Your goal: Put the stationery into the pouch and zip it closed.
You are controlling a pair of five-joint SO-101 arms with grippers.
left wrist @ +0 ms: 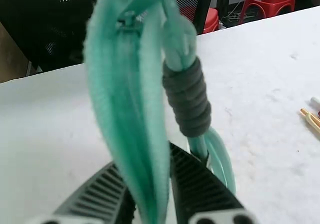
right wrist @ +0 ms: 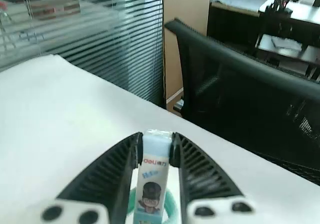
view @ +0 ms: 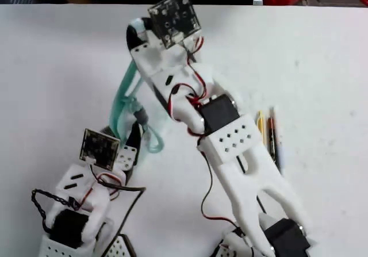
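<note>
A teal mesh pouch (view: pixel 125 99) hangs upright, pinched at its lower end by my left gripper (view: pixel 131 149). In the left wrist view the pouch (left wrist: pixel 132 108) rises between the black fingers (left wrist: pixel 200 184), its zipper at the top. My left gripper (left wrist: pixel 145 161) is shut on it. A teal loop with a grey ribbed sleeve (left wrist: pixel 187 98) hangs beside the pouch. My right gripper (view: pixel 138 34) is above the pouch's upper end. It is shut (right wrist: pixel 155 140) on a light-blue eraser (right wrist: pixel 154 169) with a cartoon label. A teal rim (right wrist: pixel 172 204) shows just under the eraser.
A few pens (view: pixel 269 131) lie side by side on the white table (view: pixel 63 61), to the right of the right arm's white body (view: pixel 241 153). Their tips (left wrist: pixel 311 118) reach into the left wrist view. Chairs and a red stool stand beyond the table's far edge.
</note>
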